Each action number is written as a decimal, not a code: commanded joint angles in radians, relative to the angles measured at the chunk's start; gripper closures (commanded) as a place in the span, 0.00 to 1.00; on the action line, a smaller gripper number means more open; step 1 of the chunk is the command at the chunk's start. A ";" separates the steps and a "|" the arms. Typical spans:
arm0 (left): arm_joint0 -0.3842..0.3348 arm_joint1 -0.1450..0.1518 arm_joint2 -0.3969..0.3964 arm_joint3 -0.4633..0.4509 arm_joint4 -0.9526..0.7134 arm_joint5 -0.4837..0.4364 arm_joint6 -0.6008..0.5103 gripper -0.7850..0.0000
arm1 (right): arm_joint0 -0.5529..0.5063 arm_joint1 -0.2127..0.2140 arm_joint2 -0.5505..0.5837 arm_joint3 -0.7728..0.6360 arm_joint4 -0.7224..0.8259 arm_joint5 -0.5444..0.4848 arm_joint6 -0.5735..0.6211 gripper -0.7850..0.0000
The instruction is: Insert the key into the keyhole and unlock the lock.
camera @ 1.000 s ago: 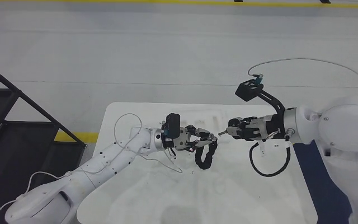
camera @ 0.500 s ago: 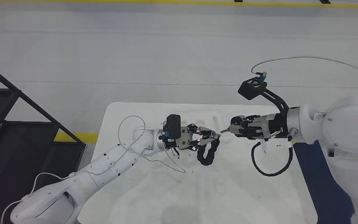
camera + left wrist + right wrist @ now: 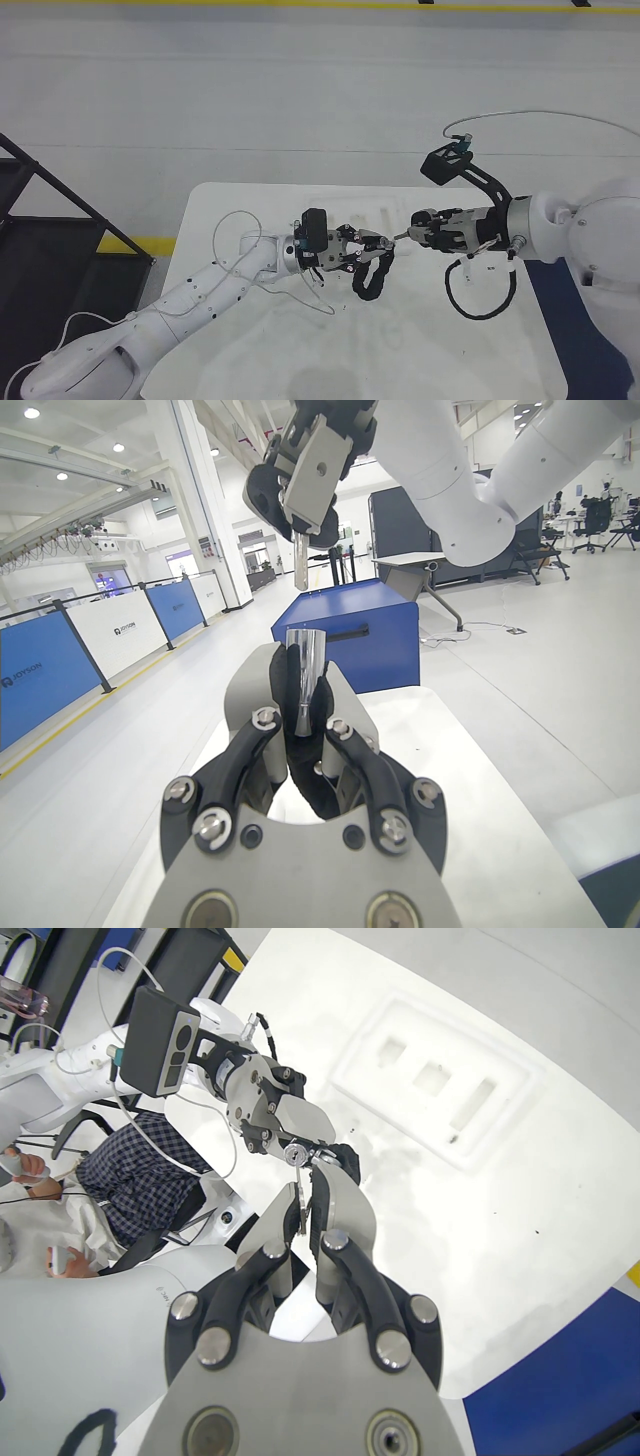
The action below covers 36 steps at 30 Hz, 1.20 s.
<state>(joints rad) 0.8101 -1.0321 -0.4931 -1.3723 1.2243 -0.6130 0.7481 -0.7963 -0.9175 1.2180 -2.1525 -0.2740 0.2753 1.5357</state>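
Far left, above the white counter: left gripper, pressed together on the black cable lock with a chrome cylinder end, held clear of the surface. Pinches the lock just behind the cylinder, leaving the bright keyhole face sticking out past the fingertips and turned toward the other arm, with the black loop trailing from it. Next, rightward, a small clear gap, plain from the left wrist view. Then the small silver metal key, blade pointing straight at the cylinder, tip just short of the keyhole, not yet in. Long axis of the key roughly in line with the long axis of the cylinder, both lying along the line between the two arms. Farthest right: right gripper, clamped on the key's head, blade jutting forward. By the look of it, an alignment step, insertion not begun. Calls for a short, straight push of the key toward the left gripper along that shared axis. Too small to judge whether the blade's flat matches the slot.
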 commanded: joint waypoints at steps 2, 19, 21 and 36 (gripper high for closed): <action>0.018 -0.012 -0.006 -0.003 0.027 0.069 0.022 1.00 | 0.034 0.015 -0.042 -0.027 -0.034 0.009 0.000 1.00; 0.068 -0.087 -0.010 0.039 0.104 0.222 0.100 1.00 | 0.218 0.116 -0.223 -0.015 -0.019 0.016 -0.007 1.00; 0.071 -0.092 -0.014 0.041 0.109 0.223 0.096 1.00 | 0.232 0.124 -0.241 -0.015 0.006 0.026 -0.016 1.00; 0.107 -0.121 -0.064 0.041 0.163 0.275 0.109 1.00 | 0.353 0.182 -0.392 0.015 0.132 0.116 -0.107 1.00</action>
<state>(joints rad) 0.9131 -1.1517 -0.5524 -1.3311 1.3845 -0.3389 0.8560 -0.4520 -0.7396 0.8347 -2.1380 -0.1486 0.3854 1.4345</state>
